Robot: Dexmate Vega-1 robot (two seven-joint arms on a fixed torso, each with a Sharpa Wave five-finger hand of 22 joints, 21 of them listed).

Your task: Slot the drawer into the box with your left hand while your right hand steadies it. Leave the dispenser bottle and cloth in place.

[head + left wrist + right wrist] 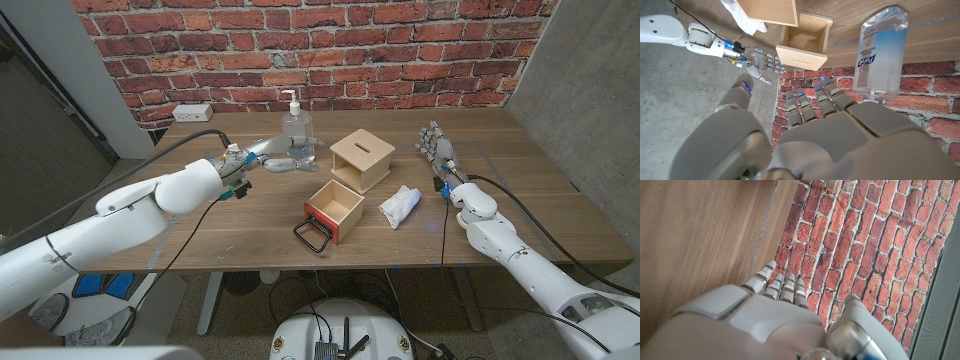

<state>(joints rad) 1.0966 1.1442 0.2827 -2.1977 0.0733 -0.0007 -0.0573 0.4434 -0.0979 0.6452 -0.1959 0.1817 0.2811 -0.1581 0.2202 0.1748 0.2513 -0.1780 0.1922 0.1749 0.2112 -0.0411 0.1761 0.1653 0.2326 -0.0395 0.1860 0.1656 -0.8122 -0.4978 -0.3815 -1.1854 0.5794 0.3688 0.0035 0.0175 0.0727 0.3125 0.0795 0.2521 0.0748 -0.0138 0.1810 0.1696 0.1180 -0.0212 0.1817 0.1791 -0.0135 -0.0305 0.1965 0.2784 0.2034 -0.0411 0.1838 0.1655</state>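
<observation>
Between hands — drawer (335,207) untouched; left hand (270,158) near bottle (295,135)

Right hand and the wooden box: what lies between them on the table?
In the head view, the white cloth lies roughly between the right hand and the box, nearer the front edge; the direct line between them is bare tabletop.

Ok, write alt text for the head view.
A wooden box and a red-fronted drawer sit apart mid-table, with a dispenser bottle behind and a white cloth beside. The left robot hand reaches near the bottle; the right robot hand stands open.
</observation>
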